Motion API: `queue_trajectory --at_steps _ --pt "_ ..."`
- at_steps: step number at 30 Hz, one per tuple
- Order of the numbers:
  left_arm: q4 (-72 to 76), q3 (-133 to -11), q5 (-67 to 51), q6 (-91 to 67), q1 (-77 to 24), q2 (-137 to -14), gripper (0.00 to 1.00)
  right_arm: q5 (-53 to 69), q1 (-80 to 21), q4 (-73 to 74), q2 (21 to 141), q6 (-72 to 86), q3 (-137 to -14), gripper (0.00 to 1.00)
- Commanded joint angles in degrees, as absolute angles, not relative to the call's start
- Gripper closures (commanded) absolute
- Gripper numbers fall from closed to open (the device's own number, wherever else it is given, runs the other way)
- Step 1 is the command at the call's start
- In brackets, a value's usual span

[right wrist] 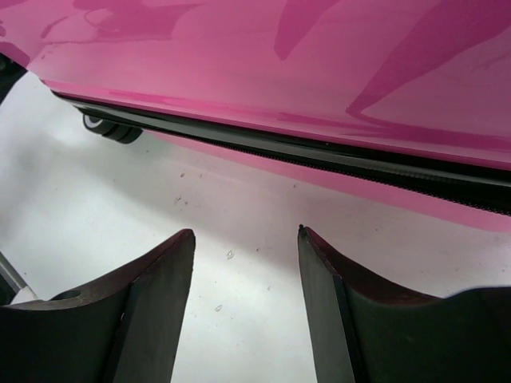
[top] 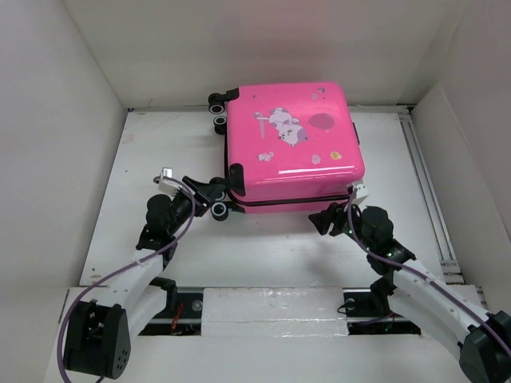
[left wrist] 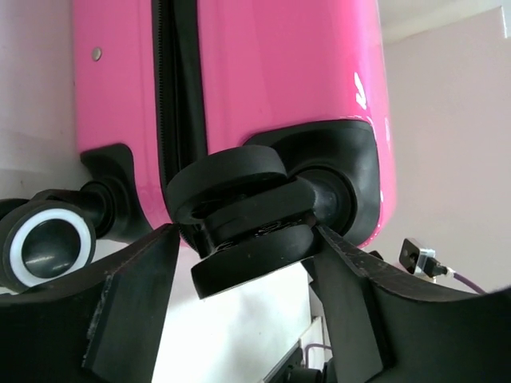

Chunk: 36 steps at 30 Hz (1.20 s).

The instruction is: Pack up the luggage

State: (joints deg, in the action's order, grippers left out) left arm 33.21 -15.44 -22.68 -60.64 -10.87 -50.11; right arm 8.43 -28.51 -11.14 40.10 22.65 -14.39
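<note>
two hands at the shut luggage (top: 291,144): left hand (left wrist: 247,233) straddles a wheel (left wrist: 231,179), clamp unclear; right hand (right wrist: 246,235) apart, empty. next: steady it, find the zipper (right wrist: 319,152).

The luggage (top: 291,148) lies on the table (top: 263,247), toward its far side.

This looks like a robot lab. A plain white table (top: 263,243) sits inside bare white walls (top: 48,159) (like a big box). Two robot arms (top: 423,283) are bolted to its near edge, with purple cables (top: 136,260) on them.
</note>
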Motion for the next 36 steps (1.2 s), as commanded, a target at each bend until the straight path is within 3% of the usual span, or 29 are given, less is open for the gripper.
queue_trajectory --at_steps 1,8,9,14,22,28,31,34,36 --pt "39.71 -15.29 -20.3 -60.2 -10.81 -50.71 0.39 9.84 -28.21 -14.06 39.46 21.97 -16.26 0.4" --pt "48.24 -16.0 -21.97 -62.13 -10.81 -56.24 0.61 9.84 -28.21 -14.06 38.94 21.97 -15.73 0.4" --pt "48.77 -16.0 -22.67 -62.66 -10.81 -56.77 0.71 9.84 -28.21 -14.06 38.41 21.97 -15.73 0.4" --pt "49.31 -16.0 -23.47 -63.72 -10.81 -56.17 1.0 9.84 -28.21 -13.54 37.88 21.97 -15.73 0.4" --pt "48.6 -18.71 -18.64 -66.45 -9.76 -53.35 1.0 11.43 -28.21 -5.46 35.26 20.31 -21.26 0.32" --pt "47.55 -25.13 -14.42 -65.48 -8.44 -55.46 1.0 3.6 -28.21 -0.26 31.29 20.3 -21.8 0.31" --pt "47.03 -28.55 -12.49 -65.48 -8.44 -56.6 1.0 0.72 -28.21 -0.26 31.29 21.01 -21.8 0.42" --pt "43.95 -33.83 -12.48 -63.55 -8.44 -58.52 1.0 -4.55 -28.21 0.26 30.59 22.15 -21.27 0.64" --pt "43.42 -35.33 -12.48 -63.02 -8.44 -59.32 1.0 -7.37 -28.21 0.26 29.89 22.68 -19.87 0.7"
